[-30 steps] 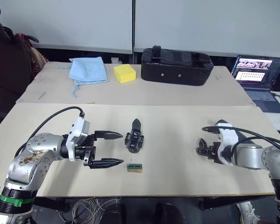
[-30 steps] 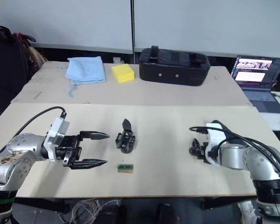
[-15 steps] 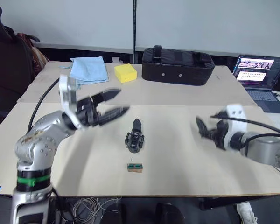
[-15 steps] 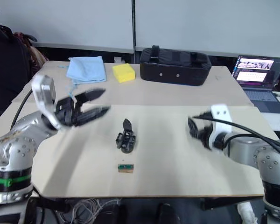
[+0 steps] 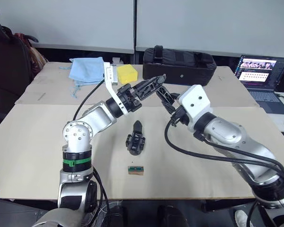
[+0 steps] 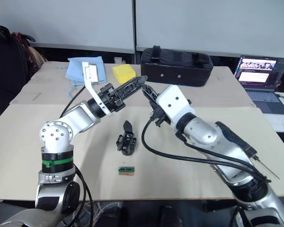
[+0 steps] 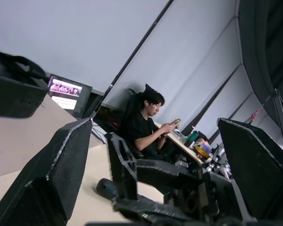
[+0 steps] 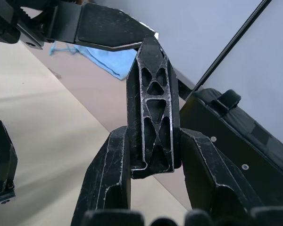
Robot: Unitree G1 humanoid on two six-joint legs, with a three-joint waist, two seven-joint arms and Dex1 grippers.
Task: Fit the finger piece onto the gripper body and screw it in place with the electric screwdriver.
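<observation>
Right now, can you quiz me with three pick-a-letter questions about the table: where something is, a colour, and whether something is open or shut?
1. Where is the small green-topped block?
A. on a chair
B. on the table, on the robot's side of the gripper body
C. inside a cup

2. What colour is the sponge?
A. red
B. white
C. yellow

3. How is the laptop?
A. open, screen lit
B. shut flat
C. upside down

Answers: 1 B, it lies just nearer the robot than the gripper body. 2 C, it is bright yellow. 3 A, its screen stands up and glows.
</observation>
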